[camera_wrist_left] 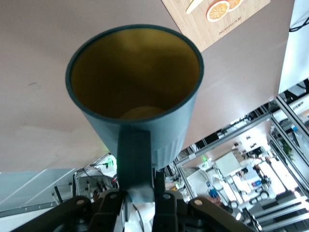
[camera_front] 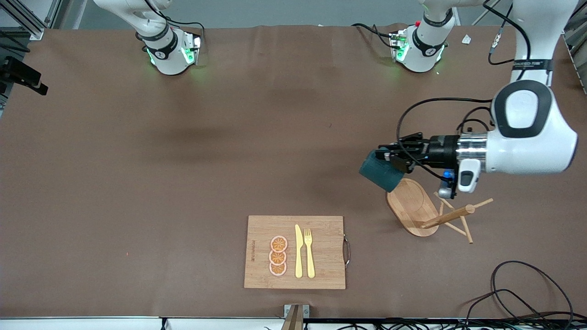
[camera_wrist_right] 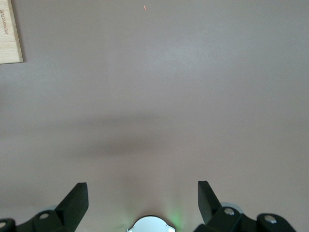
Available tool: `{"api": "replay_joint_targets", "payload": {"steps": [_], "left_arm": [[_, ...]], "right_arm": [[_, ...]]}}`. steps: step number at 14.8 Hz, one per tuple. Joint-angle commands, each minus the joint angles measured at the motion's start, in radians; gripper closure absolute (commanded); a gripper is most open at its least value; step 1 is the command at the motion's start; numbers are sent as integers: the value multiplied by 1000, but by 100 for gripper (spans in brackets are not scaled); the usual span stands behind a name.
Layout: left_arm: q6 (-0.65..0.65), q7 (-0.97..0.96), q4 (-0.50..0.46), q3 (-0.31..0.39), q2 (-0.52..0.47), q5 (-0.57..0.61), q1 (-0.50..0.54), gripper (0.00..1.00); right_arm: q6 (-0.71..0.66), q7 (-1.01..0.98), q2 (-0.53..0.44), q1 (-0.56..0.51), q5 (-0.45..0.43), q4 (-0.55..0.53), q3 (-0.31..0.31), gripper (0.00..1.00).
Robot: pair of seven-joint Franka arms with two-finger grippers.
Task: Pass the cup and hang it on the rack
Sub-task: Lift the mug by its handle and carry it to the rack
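The dark teal cup (camera_front: 379,173) hangs in the air, tilted, over the table just beside the rack's oval base (camera_front: 409,204). My left gripper (camera_front: 390,157) is shut on the cup's handle (camera_wrist_left: 133,154). The left wrist view looks into the cup's yellow-brown inside (camera_wrist_left: 135,77), with my left gripper (camera_wrist_left: 140,187) under it. The wooden rack's post (camera_front: 451,216) points low toward the left arm's end with thin pegs around it; I cannot tell whether it stands upright. My right gripper (camera_wrist_right: 142,186) is open and empty over bare table; its fingers show at the far left edge of the front view.
A bamboo cutting board (camera_front: 321,229) with orange slices (camera_front: 278,255), a yellow knife (camera_front: 298,252) and fork (camera_front: 309,252) lies nearer the front camera, mid-table. Its corner shows in the left wrist view (camera_wrist_left: 241,21) and the right wrist view (camera_wrist_right: 9,34). Black cables (camera_front: 527,293) lie at the near corner.
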Motion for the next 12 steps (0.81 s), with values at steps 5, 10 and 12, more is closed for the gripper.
{"api": "replay_joint_targets", "payload": {"steps": [5,10,12], "left_arm": [[-133,196,-19,-4,46,-66,167,100],[-167,285,-3,-4,95,-66,226,100],[-169,314,11,-4,114,-67,247,100]], "right_arm": [[4,-10,-21,-4,5,-14,6,0],[3,-10,-21,-4,5,-14,6,0],[3,-10,-21,-4,5,-14,6,0]]}}
